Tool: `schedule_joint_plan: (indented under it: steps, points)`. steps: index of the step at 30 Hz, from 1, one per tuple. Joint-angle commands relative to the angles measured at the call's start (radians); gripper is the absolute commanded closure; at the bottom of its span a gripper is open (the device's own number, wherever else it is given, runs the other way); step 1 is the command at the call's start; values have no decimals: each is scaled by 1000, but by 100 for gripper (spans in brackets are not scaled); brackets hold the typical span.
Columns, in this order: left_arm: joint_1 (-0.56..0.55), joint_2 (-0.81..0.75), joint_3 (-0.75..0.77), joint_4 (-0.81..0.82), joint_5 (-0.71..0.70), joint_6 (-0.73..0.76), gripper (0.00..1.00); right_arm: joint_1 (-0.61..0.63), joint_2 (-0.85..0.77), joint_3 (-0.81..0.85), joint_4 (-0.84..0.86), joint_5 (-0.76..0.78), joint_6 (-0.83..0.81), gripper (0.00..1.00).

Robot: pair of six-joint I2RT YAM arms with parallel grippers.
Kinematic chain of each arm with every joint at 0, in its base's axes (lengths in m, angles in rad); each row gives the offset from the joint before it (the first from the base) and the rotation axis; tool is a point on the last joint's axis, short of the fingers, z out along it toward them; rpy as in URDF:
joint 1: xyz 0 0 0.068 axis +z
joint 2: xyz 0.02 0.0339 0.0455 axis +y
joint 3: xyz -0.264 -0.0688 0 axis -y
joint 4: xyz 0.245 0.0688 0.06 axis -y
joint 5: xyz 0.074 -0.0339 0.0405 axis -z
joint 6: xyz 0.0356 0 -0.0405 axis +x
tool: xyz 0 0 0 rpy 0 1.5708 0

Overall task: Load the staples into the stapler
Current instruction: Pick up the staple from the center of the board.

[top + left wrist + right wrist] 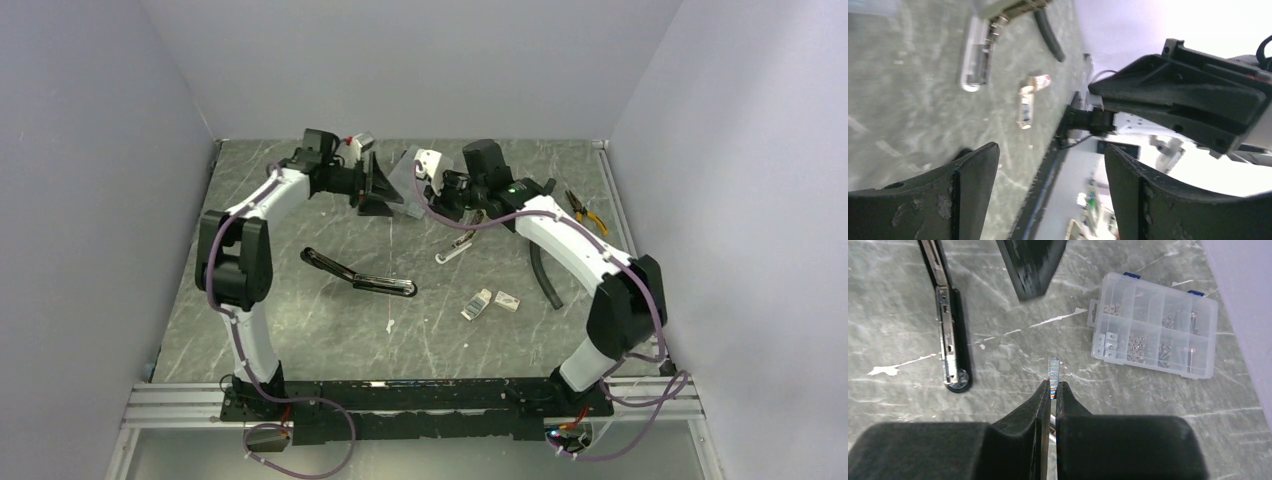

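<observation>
Your right gripper (1053,386) pinches the staples (1053,369) above bare marbled table (998,405), between stapler (950,342) and clear case (1153,325), while your left gripper (1052,155) gapes wide near the back wall (420,70).

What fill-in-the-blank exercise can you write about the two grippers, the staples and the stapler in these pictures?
1. The right gripper is shut on a strip of ____.
2. The left gripper is ____ and holds nothing.
3. The opened stapler lies on the ____.
Missing words: staples; open; table.
</observation>
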Motion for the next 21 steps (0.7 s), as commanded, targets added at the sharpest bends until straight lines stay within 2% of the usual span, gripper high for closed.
schedule_joint_plan:
  steps: [1,7,9,12,14,17,21]
  points:
    - [-60,41,-32,297,175,-362,20,5,-90,-51,22,18,41,97]
    - [-101,66,-77,582,173,-619,22,7,-116,-65,17,33,25,97]
    - [-107,72,-91,640,170,-674,26,7,-114,-70,21,34,23,97]
    - [-122,83,-93,646,160,-687,33,7,-107,-74,24,40,21,98]
    - [-132,90,-83,594,146,-653,38,7,-106,-81,29,37,22,98]
    - [-148,101,-71,524,134,-604,42,9,-100,-87,31,38,22,98]
    - [-157,108,-71,516,130,-598,43,9,-98,-88,33,46,20,98]
